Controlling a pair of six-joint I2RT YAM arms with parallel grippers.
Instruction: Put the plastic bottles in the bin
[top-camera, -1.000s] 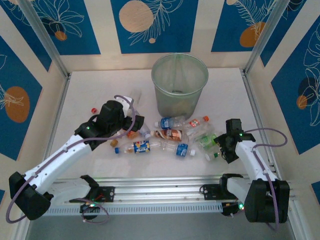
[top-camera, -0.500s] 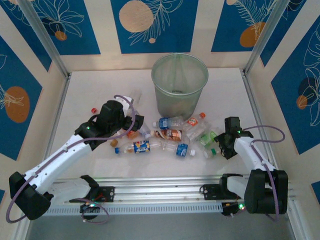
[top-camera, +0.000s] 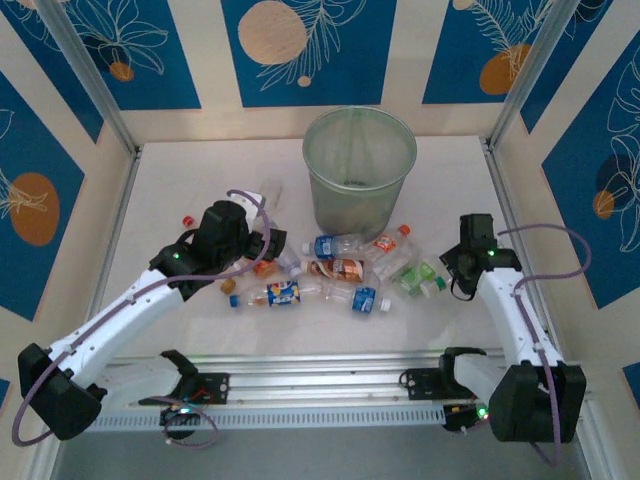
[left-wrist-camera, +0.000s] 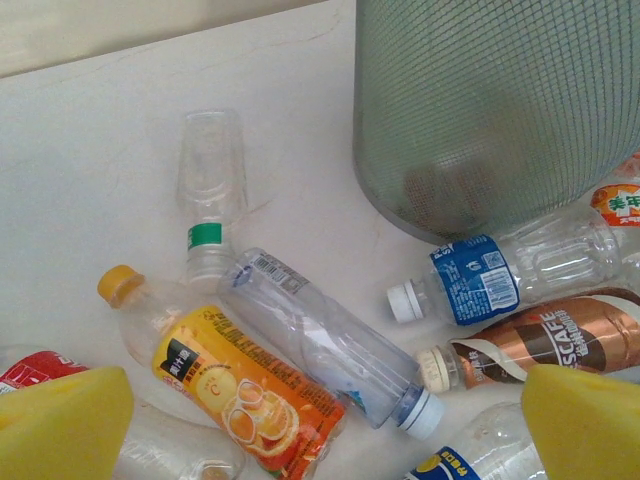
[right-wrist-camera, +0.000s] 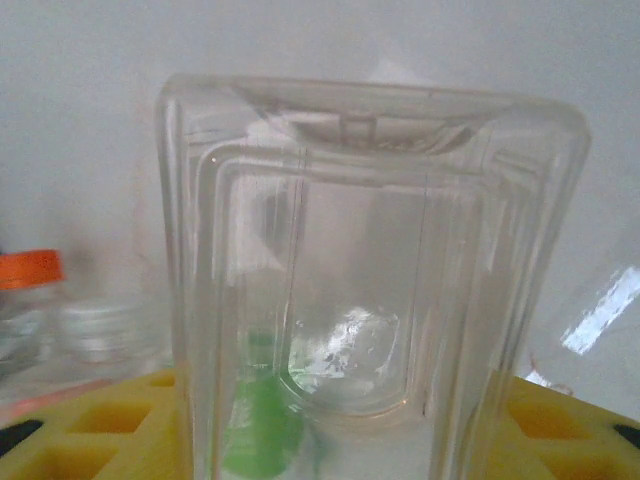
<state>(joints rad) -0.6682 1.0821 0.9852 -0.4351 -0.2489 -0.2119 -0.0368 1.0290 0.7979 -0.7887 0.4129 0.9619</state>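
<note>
Overhead, bottles (top-camera: 340, 270) scatter before the bin (top-camera: 358, 185); wrist views add left jaws wide apart, right jaws clamping a clear bottle (right-wrist-camera: 370, 290).

Soft, even light covers my white table (top-camera: 200, 180); the bin (top-camera: 359, 175) casts only a faint shadow. My left wrist view is sharp, but my yellow pads (left-wrist-camera: 60, 425) blur in its 2 bottom corners. At my right wrist the clear bottle (right-wrist-camera: 370, 280) looks soft, glare beside it, the orange cap (right-wrist-camera: 28, 268) unfocused.

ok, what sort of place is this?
Probably a robot test cell: table boxed in by printed blue panels on aluminium posts, two arms bolted to a rail at its near edge.
</note>
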